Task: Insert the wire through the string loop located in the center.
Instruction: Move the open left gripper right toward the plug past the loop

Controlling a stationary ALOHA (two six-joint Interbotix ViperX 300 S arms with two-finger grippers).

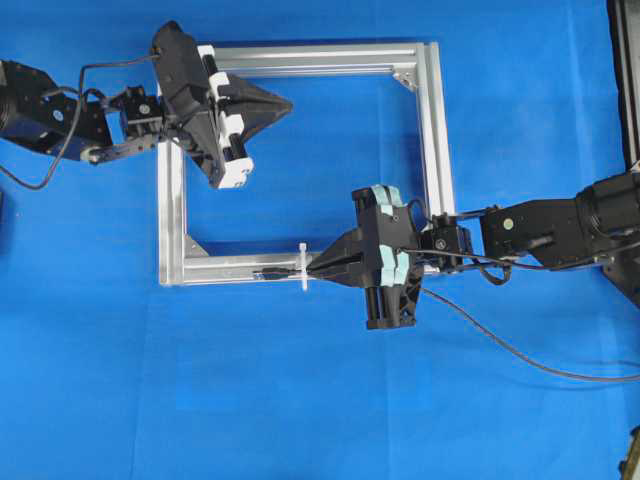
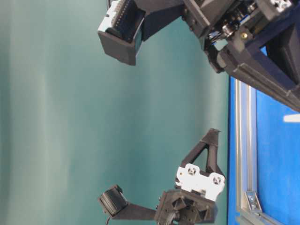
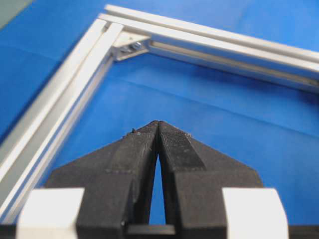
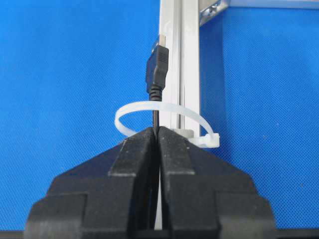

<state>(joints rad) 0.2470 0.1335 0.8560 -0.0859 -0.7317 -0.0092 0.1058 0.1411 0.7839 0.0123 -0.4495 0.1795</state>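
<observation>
Right wrist view: my right gripper (image 4: pixel 157 132) is clamped tight on the wire (image 4: pixel 156 74), whose plug tip already pokes through the string loop (image 4: pixel 162 117) on the near bar of the silver frame (image 4: pixel 182 59). My left gripper (image 3: pixel 158 127) is closed on nothing, over the blue cloth inside the frame. If I let go carelessly, the stiff cable may spring back out.

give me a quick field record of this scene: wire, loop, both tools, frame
wire: plug tip already through the string loop, lying along the frame bar
string loop: white tie on the near bar of the frame
right tool: shut on the wire, tips at the loop
left tool: shut, holding nothing, above the blue cloth inside the frame
frame: silver, rectangular, flat on the blue cloth
</observation>
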